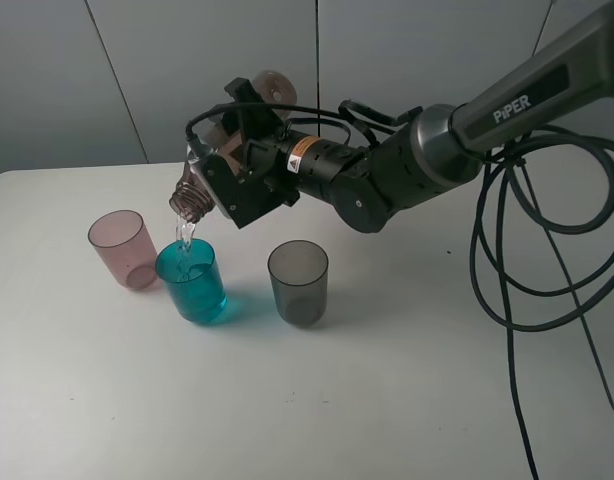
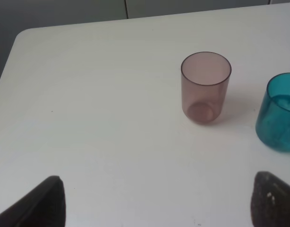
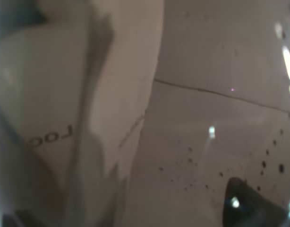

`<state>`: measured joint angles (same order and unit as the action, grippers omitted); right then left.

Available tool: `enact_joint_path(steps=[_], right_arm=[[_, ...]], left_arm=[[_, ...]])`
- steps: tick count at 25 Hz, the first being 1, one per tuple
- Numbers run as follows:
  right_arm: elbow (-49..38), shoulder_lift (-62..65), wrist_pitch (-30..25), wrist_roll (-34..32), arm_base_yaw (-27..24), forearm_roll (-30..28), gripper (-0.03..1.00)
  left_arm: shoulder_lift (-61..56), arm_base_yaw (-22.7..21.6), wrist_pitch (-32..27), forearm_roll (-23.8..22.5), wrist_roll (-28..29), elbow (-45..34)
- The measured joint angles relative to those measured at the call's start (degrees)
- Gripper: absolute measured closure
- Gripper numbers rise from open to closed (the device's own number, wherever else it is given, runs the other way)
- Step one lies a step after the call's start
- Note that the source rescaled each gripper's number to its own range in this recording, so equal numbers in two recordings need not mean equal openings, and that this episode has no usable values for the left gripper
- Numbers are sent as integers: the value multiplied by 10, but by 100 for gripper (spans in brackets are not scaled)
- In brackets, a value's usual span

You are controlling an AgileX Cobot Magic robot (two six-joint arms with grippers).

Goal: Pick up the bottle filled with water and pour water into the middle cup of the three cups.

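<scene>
My right gripper (image 1: 234,168) reaches across to the left and is shut on the smoky-brown bottle (image 1: 191,201). The bottle is tilted, neck down, over the middle teal-blue cup (image 1: 191,283). A thin stream of water falls from its mouth into that cup, which holds water. The pale pink cup (image 1: 123,249) stands to its left and the smoky grey cup (image 1: 298,282) to its right. The right wrist view is filled by the blurred bottle wall (image 3: 135,118). In the left wrist view my left gripper (image 2: 157,203) is open and empty, low over the table, short of the pink cup (image 2: 205,87) and the teal cup (image 2: 278,113).
The cups stand on a white table (image 1: 387,400) with a grey wall behind it. Black cables (image 1: 507,260) hang in loops from the right arm over the table's right side. The left arm does not show in the exterior high view.
</scene>
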<state>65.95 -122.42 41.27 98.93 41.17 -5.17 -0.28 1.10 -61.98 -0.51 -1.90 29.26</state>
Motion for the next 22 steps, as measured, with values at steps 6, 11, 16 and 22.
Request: enact_joint_path(steps=[6,11,16,22], right_arm=[[0,0,2,16,0,0,96],[0,0,5,27,0,0,96],[0,0,6,42,0,-17,96],[0,0,9,59,0,-35,96]], left_arm=[[0,0,0,0,0,0],[0,0,0,0,0,0],[0,0,0,0,0,0],[0,0,0,0,0,0]])
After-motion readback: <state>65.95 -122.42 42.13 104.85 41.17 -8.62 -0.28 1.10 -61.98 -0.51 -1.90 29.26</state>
